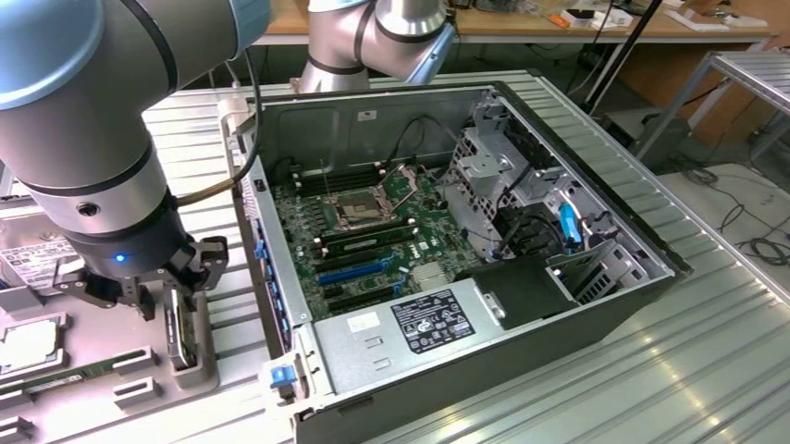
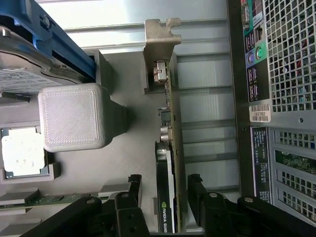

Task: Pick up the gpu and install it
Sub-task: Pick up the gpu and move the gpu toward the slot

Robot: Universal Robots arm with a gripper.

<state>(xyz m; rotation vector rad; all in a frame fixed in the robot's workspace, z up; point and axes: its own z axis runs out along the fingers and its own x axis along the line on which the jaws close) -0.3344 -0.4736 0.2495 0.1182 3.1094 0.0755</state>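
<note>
Parts tray: at the exterior view's far left I see a matte grey tray (image 1: 92, 324) carrying a square silver processor (image 1: 22, 347) and a narrow green memory stick (image 1: 62, 379).
Arm: a glossy grey tube with pale blue caps (image 1: 87, 139), and a small blue light glowing near the wrist.
Claw: my claw (image 1: 173, 291) is spread. In the wrist view its black fingers (image 2: 134, 190) stand on either side of the card with a gap on each side, so it is pinching nothing.
gpu: the gpu (image 1: 183, 338) stands on edge in a grey holder (image 1: 191, 375), outside the computer and just beside its wall. It is a thin dark board with a black shroud and a silver metal bracket (image 2: 160, 49) with a bent tab.
Writing on the gpu: I read "NVIDIA" and then "QUAD", cut off at the frame edge (image 2: 164, 217).
Printed block: a rounded grey cube (image 2: 74, 118) with fine layered ribbing.
Case: an open dark steel tower (image 1: 370, 111) lying on its side.
Motherboard: a green board (image 1: 408, 208) with a bare metal socket, black slots and one blue slot (image 1: 358, 270).
Power supply: a silver box with a black-and-white label (image 1: 432, 322) too small for me to read.
Rear sticker: a white barcode sticker (image 2: 260, 114) beside the mesh grille. I cannot read its text with any certainty.
Tabletop: ribbed sheet metal (image 1: 691, 361).
</note>
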